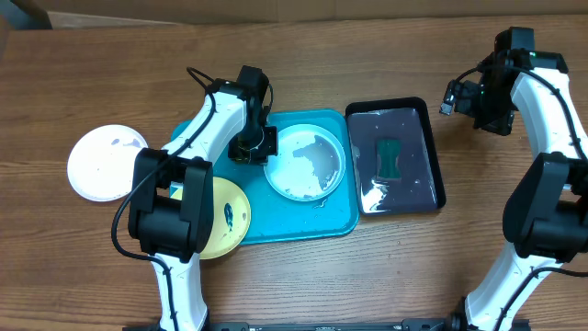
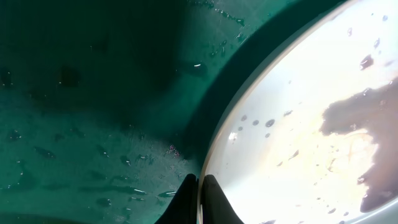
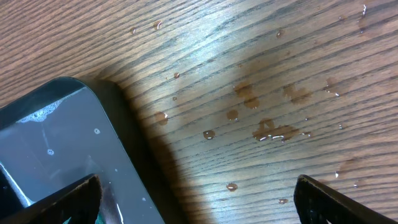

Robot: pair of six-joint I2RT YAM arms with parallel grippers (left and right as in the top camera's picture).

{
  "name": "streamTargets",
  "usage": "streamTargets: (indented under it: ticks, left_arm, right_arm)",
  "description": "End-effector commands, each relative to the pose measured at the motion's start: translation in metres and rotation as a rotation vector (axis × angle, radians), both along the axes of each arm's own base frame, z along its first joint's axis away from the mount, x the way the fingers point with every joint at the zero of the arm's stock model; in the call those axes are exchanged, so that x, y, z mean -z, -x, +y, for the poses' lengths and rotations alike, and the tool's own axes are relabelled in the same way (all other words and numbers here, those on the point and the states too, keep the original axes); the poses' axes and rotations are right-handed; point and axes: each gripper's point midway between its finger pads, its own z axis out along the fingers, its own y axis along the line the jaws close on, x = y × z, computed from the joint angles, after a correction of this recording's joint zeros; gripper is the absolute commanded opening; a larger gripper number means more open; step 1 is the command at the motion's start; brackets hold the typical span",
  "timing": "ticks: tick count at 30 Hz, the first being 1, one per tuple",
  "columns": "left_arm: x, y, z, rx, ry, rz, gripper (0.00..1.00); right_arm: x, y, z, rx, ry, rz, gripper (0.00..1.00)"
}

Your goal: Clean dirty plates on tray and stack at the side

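The pale blue plate [image 1: 305, 164], wet and smeared with dark patches, lies on the turquoise tray [image 1: 322, 216]. My left gripper [image 1: 256, 145] is shut on that plate's left rim; in the left wrist view the gripper [image 2: 199, 186] pinches the rim between its two dark fingers, with the plate [image 2: 298, 124] to the right and the wet tray [image 2: 93, 93] to the left. A white plate [image 1: 106, 162] with faint specks rests on the table at the left. A yellow plate [image 1: 228, 216] overlaps the tray's front left corner, partly hidden by the left arm. My right gripper [image 1: 478, 99] [image 3: 198, 185] hangs open over bare wood.
A black tray [image 1: 404, 115] [image 3: 50, 137] holding water and a green sponge [image 1: 388, 158] stands right of the turquoise tray. Water drops [image 3: 267, 130] dot the wood beside it. Both arm bases stand at the table's front edge.
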Motion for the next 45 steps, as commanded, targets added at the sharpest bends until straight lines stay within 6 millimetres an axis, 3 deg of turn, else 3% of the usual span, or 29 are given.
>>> streamTargets:
  ticks: [1, 5, 10, 24, 37, 41, 45]
  left_arm:
    - [0.004, 0.003, -0.001, 0.003, -0.014, 0.01, 0.05]
    - [0.004, 0.002, -0.001, 0.003, -0.013, 0.007, 0.22]
    - [0.004, 0.0, -0.002, 0.003, -0.012, -0.003, 0.27]
    - [0.007, 0.005, -0.013, 0.036, -0.014, -0.005, 0.16]
    - [0.016, 0.012, -0.007, 0.032, -0.045, 0.011, 0.04]
    - [0.003, 0.006, -0.007, 0.028, -0.041, 0.005, 0.04]
    - [-0.029, -0.013, -0.005, 0.017, -0.03, -0.033, 0.04]
  right_arm:
    - [-0.012, -0.005, -0.001, 0.004, 0.005, -0.036, 1.0]
    - [-0.012, -0.005, -0.001, 0.004, 0.005, -0.036, 1.0]
    - [-0.012, -0.005, -0.001, 0.004, 0.005, -0.036, 1.0]
    - [-0.012, -0.005, -0.001, 0.004, 0.005, -0.036, 1.0]
    - [-0.012, -0.005, -0.001, 0.004, 0.005, -0.036, 1.0]
    - [-0.012, -0.005, -0.001, 0.004, 0.005, -0.036, 1.0]
    - [-0.012, -0.005, -0.001, 0.004, 0.005, -0.036, 1.0]
